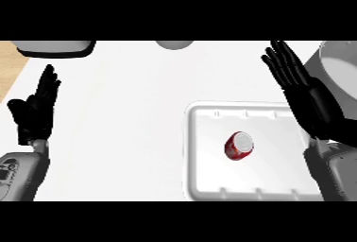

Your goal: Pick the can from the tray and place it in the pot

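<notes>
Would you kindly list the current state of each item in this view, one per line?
can: standing in the tray, untouched
tray: flat on the counter, holding only the can
pot: at the right edge, partly out of view
left robot hand: open, holding nothing
right robot hand: open, above the tray's far right corner, holding nothing

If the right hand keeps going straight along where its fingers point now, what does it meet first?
Nothing obvious: the right hand points up and slightly left, over bare counter to the view's top edge. The pot stays to its right and the can lies behind it. Depth is unclear.
</notes>
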`<action>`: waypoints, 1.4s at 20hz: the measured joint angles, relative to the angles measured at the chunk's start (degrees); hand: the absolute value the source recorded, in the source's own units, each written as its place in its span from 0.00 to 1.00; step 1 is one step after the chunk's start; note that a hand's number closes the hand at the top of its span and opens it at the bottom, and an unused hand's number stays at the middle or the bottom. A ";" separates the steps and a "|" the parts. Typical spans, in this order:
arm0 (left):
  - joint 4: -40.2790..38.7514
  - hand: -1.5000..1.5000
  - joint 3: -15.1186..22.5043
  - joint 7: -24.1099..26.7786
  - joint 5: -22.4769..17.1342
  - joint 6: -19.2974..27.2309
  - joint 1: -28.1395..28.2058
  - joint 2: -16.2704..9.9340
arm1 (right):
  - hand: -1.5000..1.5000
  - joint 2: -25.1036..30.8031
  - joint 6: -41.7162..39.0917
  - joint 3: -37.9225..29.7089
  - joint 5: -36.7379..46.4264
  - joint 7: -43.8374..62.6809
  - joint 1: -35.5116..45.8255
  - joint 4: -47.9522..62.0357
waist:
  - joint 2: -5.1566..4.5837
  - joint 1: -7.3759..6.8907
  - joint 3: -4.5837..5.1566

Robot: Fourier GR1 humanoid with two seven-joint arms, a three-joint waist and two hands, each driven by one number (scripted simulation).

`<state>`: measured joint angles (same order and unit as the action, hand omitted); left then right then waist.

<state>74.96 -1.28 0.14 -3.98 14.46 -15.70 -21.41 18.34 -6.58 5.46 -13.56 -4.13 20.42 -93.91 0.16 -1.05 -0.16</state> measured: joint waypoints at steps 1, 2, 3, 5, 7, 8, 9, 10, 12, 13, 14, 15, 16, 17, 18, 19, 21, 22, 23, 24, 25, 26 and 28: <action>0.34 0.50 0.50 -0.54 0.12 -0.24 0.18 0.39 | 1.00 -0.54 1.11 0.63 0.76 1.51 -0.57 -0.92 | 0.01 0.28 0.02; 0.37 0.50 1.01 -1.12 -0.36 -1.38 0.46 0.58 | 1.00 -1.04 2.68 1.25 2.04 2.90 -1.37 -0.91 | 0.02 0.51 0.08; -0.11 0.50 1.87 -1.27 -0.49 -2.34 0.96 1.06 | 1.00 -1.52 4.46 2.01 3.51 4.68 -2.38 -0.61 | -0.01 0.87 0.14; -0.25 0.50 4.17 -2.36 -1.34 -5.19 2.35 2.18 | 1.00 -2.54 8.68 2.89 6.42 8.52 -4.84 0.87 | -0.04 1.46 0.25; -0.80 0.50 6.13 -3.17 -1.98 -7.38 3.42 3.30 | 1.00 -0.38 12.10 3.53 11.98 11.29 -6.99 3.03 | -0.25 2.76 0.80; -1.22 0.50 6.72 -3.54 -2.35 -8.17 4.28 3.69 | 0.00 0.81 15.29 2.41 15.16 11.79 -7.67 3.48 | -0.12 3.75 0.90; -1.55 0.50 7.39 -3.94 -2.72 -8.89 5.03 4.27 | 0.00 1.31 18.84 1.38 18.13 11.83 -8.27 3.26 | 0.12 4.60 0.89; -1.68 0.50 8.10 -4.22 -3.05 -9.62 5.82 4.79 | 0.00 1.00 22.65 0.84 21.08 11.46 -8.90 2.80 | 0.33 4.93 0.83; -1.80 0.50 9.13 -4.67 -3.78 -11.03 6.76 5.60 | 0.00 -1.50 30.50 0.48 26.04 9.61 -9.96 0.63 | 0.63 5.16 0.66; -1.50 0.50 9.80 -4.76 -4.04 -11.61 7.39 6.11 | 0.00 -3.13 34.18 0.79 28.32 8.48 -10.96 -0.78 | 0.76 5.00 0.57; -1.30 0.50 10.15 -4.71 -4.27 -12.33 8.04 6.12 | 0.00 -4.92 37.71 1.55 30.80 7.70 -11.96 -2.39 | 0.83 4.71 0.52; -1.03 0.50 10.56 -5.20 -4.43 -12.86 8.12 6.20 | 0.00 -6.66 40.84 2.88 33.59 7.26 -13.08 -4.08 | 0.81 4.39 0.48; -0.82 0.50 10.98 -5.21 -4.61 -13.62 8.51 6.27 | 0.00 -8.15 43.62 4.29 36.80 7.51 -13.98 -5.60 | 0.74 3.97 0.45; -0.62 0.50 11.13 -5.45 -4.85 -14.29 8.77 6.10 | 0.00 -9.64 45.88 6.00 40.08 8.62 -15.33 -7.62 | 0.70 3.67 0.44; -0.21 0.50 11.36 -5.74 -4.99 -14.78 9.07 6.02 | 0.00 -10.78 46.96 7.89 43.72 11.15 -16.55 -9.61 | 0.68 3.40 0.44; 0.68 0.50 11.76 -6.15 -4.98 -14.82 9.45 6.27 | 0.00 -12.05 47.53 9.83 47.27 13.78 -17.87 -10.90 | 0.66 3.08 0.44; 1.70 0.50 12.18 -6.18 -5.05 -15.30 10.67 6.23 | 0.00 -13.45 46.12 12.09 52.88 20.35 -20.24 -13.41 | 0.60 2.69 0.46; 1.75 0.50 12.23 -6.40 -5.11 -15.47 10.70 6.23 | 0.00 -14.25 44.87 12.94 55.39 23.86 -21.01 -14.41 | 0.55 2.63 0.47; 1.82 0.50 12.49 -6.50 -4.93 -15.38 10.67 6.50 | 0.00 -15.11 43.36 13.67 57.64 27.56 -21.39 -15.39 | 0.49 2.55 0.48; 2.25 0.50 12.75 -6.78 -4.76 -15.20 10.71 6.71 | 0.00 -15.80 41.65 14.49 59.65 31.33 -21.71 -16.65 | 0.48 2.44 0.48; 2.59 0.50 12.78 -7.26 -4.87 -15.31 10.56 6.73 | 0.00 -16.34 39.54 14.95 61.49 35.27 -21.61 -18.36 | 0.44 2.34 0.47; 3.05 0.50 12.96 -7.46 -4.72 -15.29 10.58 6.82 | 0.00 -16.77 37.84 15.20 62.85 39.19 -20.99 -19.28 | 0.37 2.09 0.44; 3.23 0.50 12.92 -7.50 -4.83 -15.88 10.73 6.67 | 0.00 -17.36 35.23 16.95 65.42 47.29 -19.44 -21.57 | 0.25 1.73 0.40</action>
<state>78.19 11.64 -7.37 -8.81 -1.42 -4.97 -14.74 0.98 28.65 22.41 51.86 43.16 0.97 -115.49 0.41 0.69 0.23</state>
